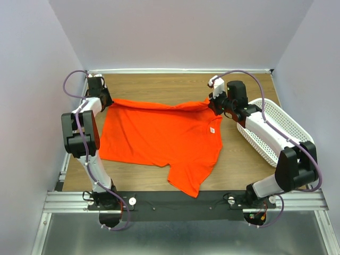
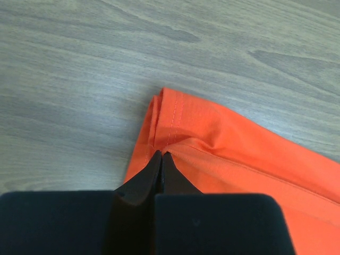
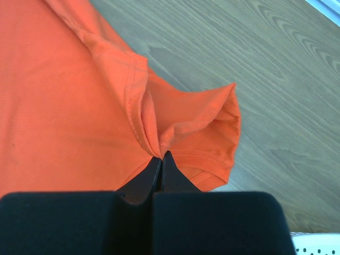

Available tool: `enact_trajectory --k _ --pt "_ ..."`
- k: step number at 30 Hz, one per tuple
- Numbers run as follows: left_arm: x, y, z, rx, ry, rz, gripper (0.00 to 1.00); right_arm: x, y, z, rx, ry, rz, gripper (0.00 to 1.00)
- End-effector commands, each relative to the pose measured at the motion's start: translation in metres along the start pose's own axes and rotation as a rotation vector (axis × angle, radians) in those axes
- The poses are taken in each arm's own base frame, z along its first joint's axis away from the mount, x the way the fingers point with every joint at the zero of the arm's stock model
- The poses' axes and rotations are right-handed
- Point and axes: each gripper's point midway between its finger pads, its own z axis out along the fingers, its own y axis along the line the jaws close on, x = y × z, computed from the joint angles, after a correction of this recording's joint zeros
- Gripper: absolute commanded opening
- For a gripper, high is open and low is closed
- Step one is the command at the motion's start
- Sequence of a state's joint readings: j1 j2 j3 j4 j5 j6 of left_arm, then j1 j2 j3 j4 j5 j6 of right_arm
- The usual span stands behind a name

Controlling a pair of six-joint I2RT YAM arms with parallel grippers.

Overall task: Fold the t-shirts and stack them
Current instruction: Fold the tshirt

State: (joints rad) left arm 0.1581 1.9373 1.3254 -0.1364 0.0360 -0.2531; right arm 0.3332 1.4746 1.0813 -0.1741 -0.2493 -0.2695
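Note:
One bright orange t-shirt (image 1: pixel 159 138) lies spread on the wooden table, its far edge folded over, a sleeve hanging toward the near edge and a small white label by the collar at the right. My left gripper (image 1: pixel 108 102) is shut on the shirt's far left corner, seen as a hemmed orange corner (image 2: pixel 175 114) at my left gripper's (image 2: pixel 161 154) tips. My right gripper (image 1: pixel 214 104) is shut on the shirt's far right shoulder, where a bunched sleeve (image 3: pixel 202 117) meets my right gripper's (image 3: pixel 161 156) tips.
A white perforated plastic basket (image 1: pixel 276 130) stands at the right side of the table under my right arm. Bare wooden table (image 1: pixel 159 85) lies beyond the shirt toward the back wall. White walls close in on three sides.

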Motion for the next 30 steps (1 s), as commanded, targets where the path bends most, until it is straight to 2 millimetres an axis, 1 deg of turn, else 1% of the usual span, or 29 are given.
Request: enact_trajectory --k 1,2,3,14,16,18,19,20,21,22,23,25,26,27,28,30 --pt "-0.011 0.008 -0.011 -0.03 -0.037 0.004 0.0 0.003 0.007 -0.002 -0.017 0.001 0.005 0.01" --pt "-0.011 0.007 -0.012 -0.028 -0.038 0.004 0.0 0.004 0.007 -0.002 -0.017 0.003 0.007 0.01" --pt "-0.011 0.013 -0.012 -0.059 -0.042 0.001 0.0 0.003 0.008 -0.002 -0.019 0.003 0.005 0.01" --pt "-0.01 0.017 -0.016 -0.082 -0.043 0.001 0.0 0.006 0.008 -0.001 -0.015 0.01 0.004 0.01" --pt "-0.008 0.022 -0.021 -0.108 -0.035 -0.007 0.18 0.008 0.008 -0.001 -0.012 0.014 0.003 0.01" --pt "-0.009 0.023 -0.029 -0.118 -0.037 -0.018 0.31 0.01 0.008 -0.001 -0.011 0.019 0.001 0.01" --pt "0.0 0.023 -0.033 -0.117 -0.022 -0.023 0.39 0.011 0.008 0.0 -0.011 0.022 0.0 0.01" --pt "-0.008 0.021 -0.044 -0.111 -0.047 -0.032 0.43 0.012 0.007 0.0 -0.005 0.025 -0.001 0.0" --pt "-0.009 0.02 -0.051 -0.109 -0.06 -0.041 0.46 0.013 0.006 0.001 -0.004 0.027 -0.002 0.01" --pt "-0.013 0.021 -0.063 -0.112 -0.087 -0.042 0.55 0.013 0.006 0.002 -0.005 0.028 -0.003 0.01" --pt "-0.015 0.023 -0.069 -0.126 -0.097 -0.049 0.6 0.014 0.006 0.002 -0.004 0.032 -0.003 0.01" --pt "-0.02 0.029 -0.081 -0.139 -0.122 -0.061 0.63 0.015 0.006 0.003 -0.007 0.035 -0.001 0.01" --pt "-0.028 0.028 -0.092 -0.129 -0.154 -0.078 0.63 0.015 0.007 0.004 -0.01 0.035 0.0 0.01" --pt "-0.03 0.029 -0.096 -0.125 -0.166 -0.09 0.63 0.016 0.007 0.004 -0.01 0.036 0.001 0.01" --pt "-0.035 0.029 -0.106 -0.113 -0.197 -0.1 0.63 0.016 0.007 0.004 -0.012 0.037 -0.001 0.01" --pt "-0.038 0.027 -0.115 -0.098 -0.221 -0.107 0.63 0.015 0.007 0.004 -0.011 0.036 -0.002 0.01"
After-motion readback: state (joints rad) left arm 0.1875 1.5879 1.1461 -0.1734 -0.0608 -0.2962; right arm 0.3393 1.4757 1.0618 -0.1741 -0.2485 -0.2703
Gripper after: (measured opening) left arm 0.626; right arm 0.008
